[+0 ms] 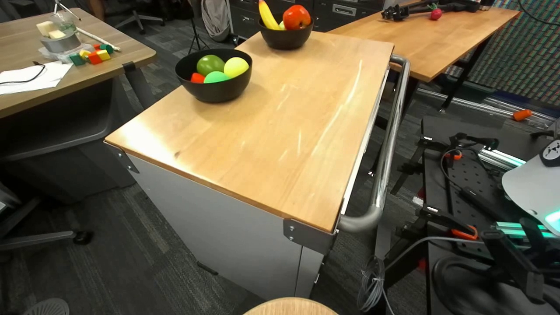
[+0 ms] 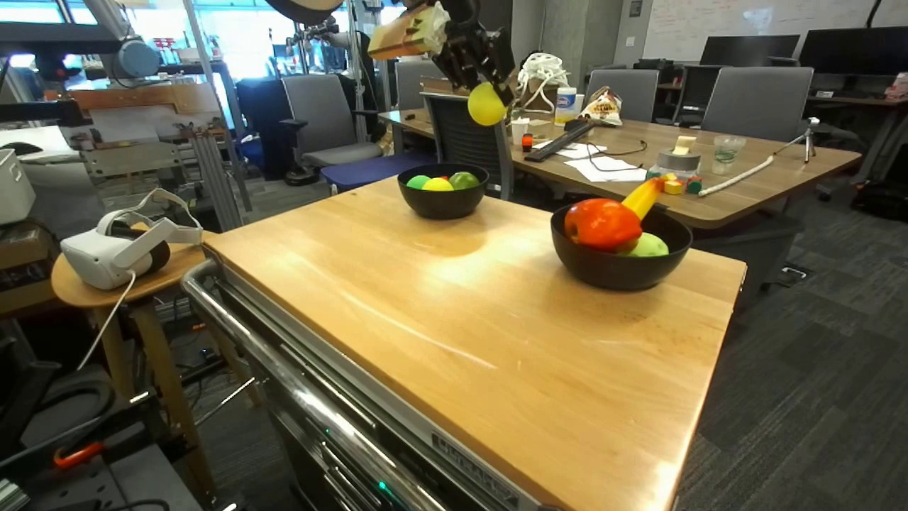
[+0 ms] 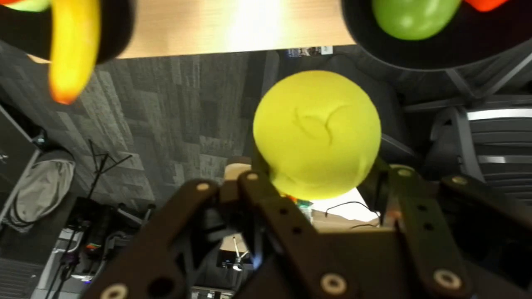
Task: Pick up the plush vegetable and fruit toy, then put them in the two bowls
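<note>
Ball (image 2: 486, 104): yellow, faintly creased in the wrist view, held in the air well above the surface (image 2: 454, 312), apart from the far bowl (image 2: 441, 209) and the near bowl (image 2: 621, 273).
Jaws: parted about as far as the ball is wide, one on each side, gripping it.
Far bowl: black, upright on the surface at far left in an exterior view; inside lie a bright green round (image 2: 417, 182), a yellow round (image 2: 438, 184), a dark green round (image 2: 464, 179) and a partly hidden red toy (image 1: 197, 78).
Near bowl: black, upright, at right in the same view; inside, a large red-orange toy (image 2: 603, 223), a pale green toy (image 2: 648, 245) and a banana (image 2: 644, 198) whose tip stands above the rim.
Handle (image 2: 305, 394): metal bar along the surface's near-left side.
Headset (image 2: 106, 252): white, on a wooden stool (image 2: 159, 282), left.
Back surface (image 2: 780, 176): far right, bearing papers (image 2: 624, 170), a tape roll (image 2: 679, 160) and coloured blocks (image 2: 673, 187).
</note>
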Controlling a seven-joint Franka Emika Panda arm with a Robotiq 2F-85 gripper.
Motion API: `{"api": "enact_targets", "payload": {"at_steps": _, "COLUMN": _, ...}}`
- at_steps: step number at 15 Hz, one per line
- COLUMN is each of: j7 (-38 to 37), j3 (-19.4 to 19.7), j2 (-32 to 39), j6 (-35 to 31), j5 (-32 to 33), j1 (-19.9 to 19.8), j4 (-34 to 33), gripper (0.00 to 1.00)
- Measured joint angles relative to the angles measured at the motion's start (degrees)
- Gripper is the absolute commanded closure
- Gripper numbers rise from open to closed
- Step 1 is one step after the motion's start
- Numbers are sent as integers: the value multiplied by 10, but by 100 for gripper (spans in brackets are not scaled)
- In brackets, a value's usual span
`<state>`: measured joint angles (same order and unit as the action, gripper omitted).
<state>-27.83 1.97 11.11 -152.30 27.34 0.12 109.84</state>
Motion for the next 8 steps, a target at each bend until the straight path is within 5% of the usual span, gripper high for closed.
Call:
{"api": "enact_targets", "payload": {"at_steps": 5, "j7": 63, "j3": -25, "j2": 140, "j6": 23, "j5": -116, "j1": 39, "j4": -148, "gripper": 74}}
{"api": "enact_targets", "payload": {"at_steps": 8, "j7": 74, "j3": -19, "j2": 204, "j6": 94, "j5": -123, "j1": 67, "j4": -236, "gripper": 74}}
